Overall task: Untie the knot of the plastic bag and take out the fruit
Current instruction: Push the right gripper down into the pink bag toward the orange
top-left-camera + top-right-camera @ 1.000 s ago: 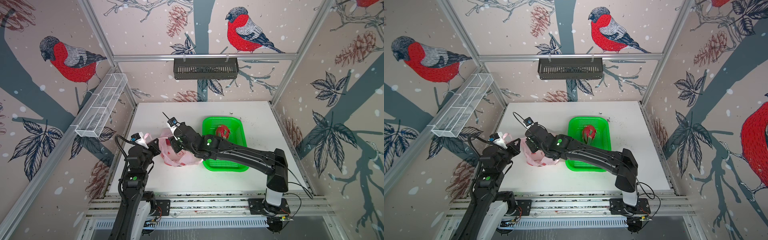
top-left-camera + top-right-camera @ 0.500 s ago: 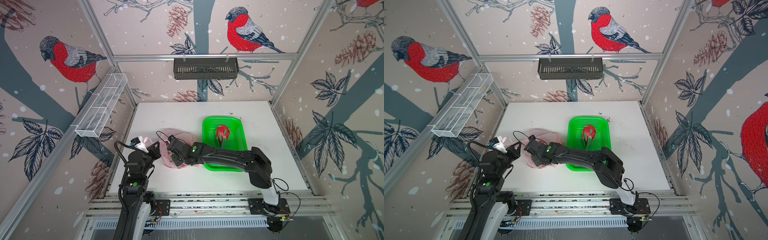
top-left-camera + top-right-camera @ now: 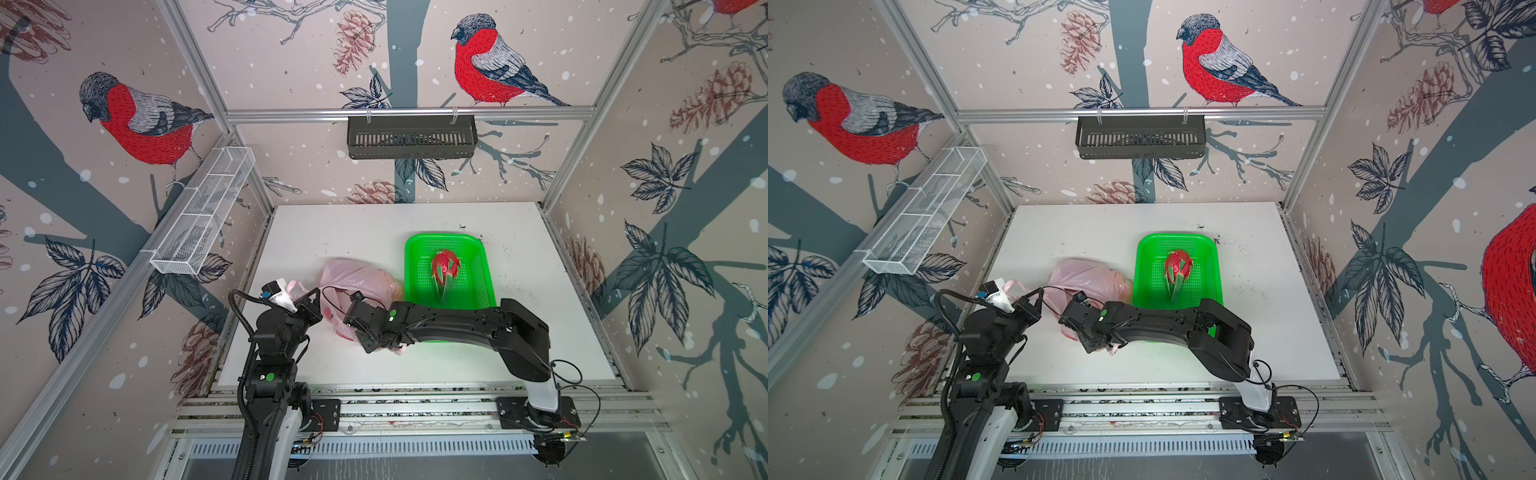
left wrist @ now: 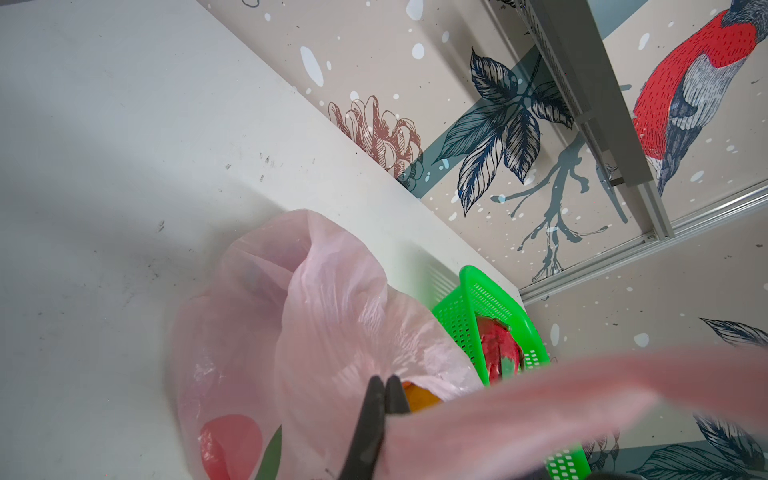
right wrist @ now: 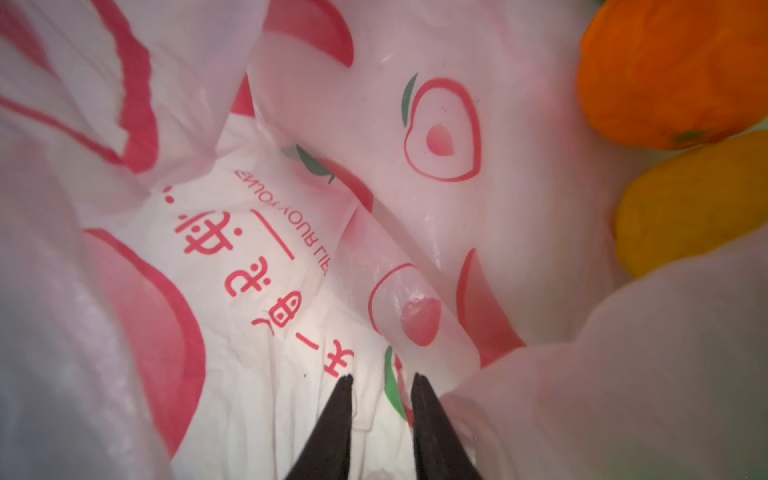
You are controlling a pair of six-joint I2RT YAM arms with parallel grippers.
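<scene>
While left gripper (image 4: 384,380) pinches the plastic bag (image 4: 324,299), right gripper (image 5: 382,378) stands parted inside (red Chinese print (image 5: 249,266)).

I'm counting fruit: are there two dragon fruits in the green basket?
No, only one dragon fruit lies in the green basket in a top view.

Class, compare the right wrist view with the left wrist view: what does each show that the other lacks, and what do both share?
Right wrist only: the printed inside of the plastic bag, a yellow fruit, and the right gripper, fingers apart, holding nothing.
Left wrist only: the green basket with a dragon fruit in it, the white table, and the left gripper, fingers shut on the bag's film.
Both: the plastic bag and, apparently, the orange fruit inside it.
</scene>
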